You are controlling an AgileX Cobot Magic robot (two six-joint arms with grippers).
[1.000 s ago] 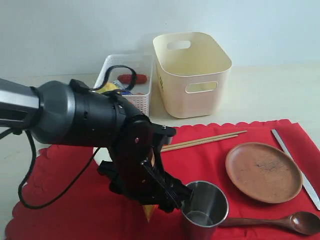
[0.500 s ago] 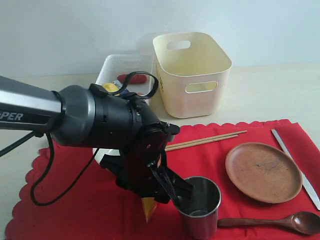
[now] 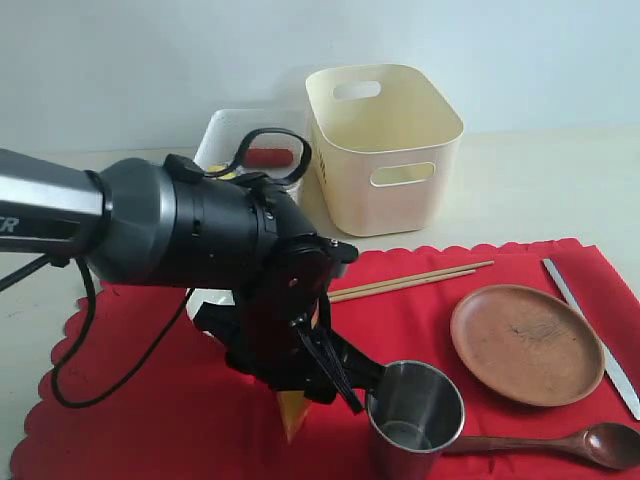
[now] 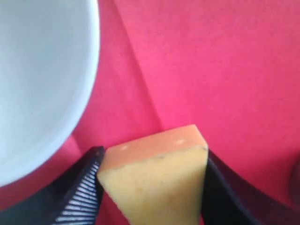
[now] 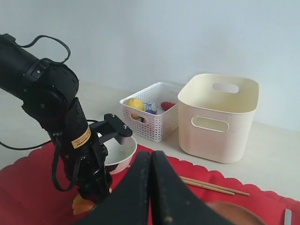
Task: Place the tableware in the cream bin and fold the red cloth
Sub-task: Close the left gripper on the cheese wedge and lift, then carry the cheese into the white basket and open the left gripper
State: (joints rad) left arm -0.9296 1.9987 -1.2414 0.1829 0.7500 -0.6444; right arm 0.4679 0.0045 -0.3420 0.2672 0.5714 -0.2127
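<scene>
Left hand [image 4: 151, 161] pinches the cheese [image 4: 154, 192] over the cloth [image 4: 211, 70].
It should rise straight, grip firm, clear of the bowl [image 4: 37, 79] beside it and the cup [image 3: 415, 412] nearby; right hand [image 5: 151, 187] is pressed together.

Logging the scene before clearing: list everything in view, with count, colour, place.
red cloth: 1, red, on the table
cream bin: 1, cream, behind the cloth
basket: 1, white, beside the cream bin
lemon: 1, yellow, in the basket
steel cup: 1, silver, on the cloth
plate: 1, brown, on the cloth
chopsticks: 2, pale wood, on the cloth
knife: 1, silver, beside the plate
spoon: 1, dark wood, on the cloth
bowl: 1, white, on the cloth
cheese wedge: 1, yellow-orange, in the left pincer
left pincer: 1, black, shut on the cheese wedge
right pincer: 1, black, shut, empty
</scene>
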